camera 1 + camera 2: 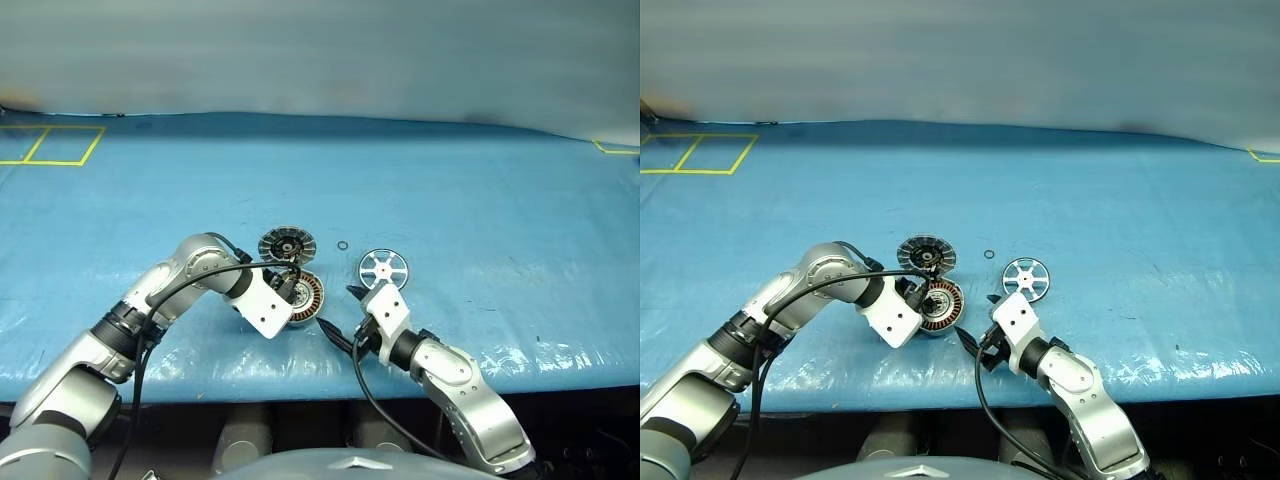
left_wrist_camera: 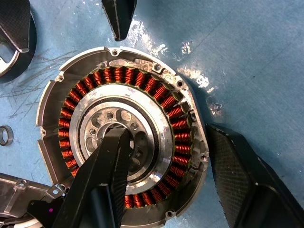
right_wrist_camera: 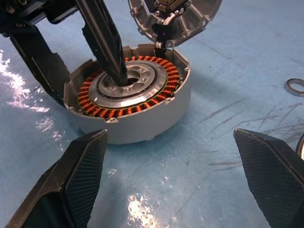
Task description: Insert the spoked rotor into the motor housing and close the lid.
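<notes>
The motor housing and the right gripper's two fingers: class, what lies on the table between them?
Nothing lies there. In the right wrist view, only bare blue table cover separates the motor housing from the open right gripper. The small ring sits off to one side.

No lettering, label, brand or number can be read anywhere here. The only markings are thin yellow lines (image 1: 50,145) on the blue bench (image 1: 480,200) at the far left, forming two boxes side by side, plus a short yellow corner mark (image 1: 612,149) at the far right edge. They carry no characters. The motor housing (image 2: 123,142) shows bare metal and copper windings, no stamp legible.
</notes>
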{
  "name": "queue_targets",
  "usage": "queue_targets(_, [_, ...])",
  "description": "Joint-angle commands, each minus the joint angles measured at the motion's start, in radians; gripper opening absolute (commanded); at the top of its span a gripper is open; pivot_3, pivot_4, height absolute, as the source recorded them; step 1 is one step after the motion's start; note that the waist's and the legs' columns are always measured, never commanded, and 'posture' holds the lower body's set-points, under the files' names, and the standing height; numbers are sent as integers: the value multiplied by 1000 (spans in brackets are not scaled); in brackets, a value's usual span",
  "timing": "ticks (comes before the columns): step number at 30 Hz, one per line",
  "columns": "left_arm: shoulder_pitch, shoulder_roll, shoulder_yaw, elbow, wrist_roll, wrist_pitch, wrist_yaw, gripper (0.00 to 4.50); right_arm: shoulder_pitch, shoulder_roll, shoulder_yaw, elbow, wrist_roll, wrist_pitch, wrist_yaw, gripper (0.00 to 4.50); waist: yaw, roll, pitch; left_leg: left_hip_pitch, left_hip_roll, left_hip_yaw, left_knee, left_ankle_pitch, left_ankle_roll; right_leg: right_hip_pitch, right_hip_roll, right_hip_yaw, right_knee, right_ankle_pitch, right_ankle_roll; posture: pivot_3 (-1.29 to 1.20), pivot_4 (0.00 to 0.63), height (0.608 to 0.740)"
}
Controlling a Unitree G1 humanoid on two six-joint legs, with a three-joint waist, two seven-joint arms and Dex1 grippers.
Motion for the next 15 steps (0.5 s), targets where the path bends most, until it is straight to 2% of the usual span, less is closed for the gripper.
queue_targets(1, [6,-2,4,-44,-26,-17,4,2212,16,-48,-43,-63,30,7,37,4500,1,0,0,0,0,0,0,0,0,0,0,0,0,0,0,0,150,740])
queue_targets(7, [12,7,-1,-80,-45,-52,-7,2212,48,-93,-123,-82,84,9,63,4500,3,0,0,0,0,0,-1,0,0,-1,0,0,0,0,0,0,150,740])
queue_targets(12, [-10,8,-7,-60,-21,-62,-5,2212,35,-82,-100,-74,82,7,55,4500,2,-1,0,0,0,0,-1,0,0,-1,1,0,0,0,0,0,150,740])
queue_targets(15, [-17,7,-4,-50,-2,-56,5,3130,34,-71,-78,-69,75,5,49,4500,2,-1,0,0,0,0,-1,0,0,-1,1,0,0,0,0,0,150,740])
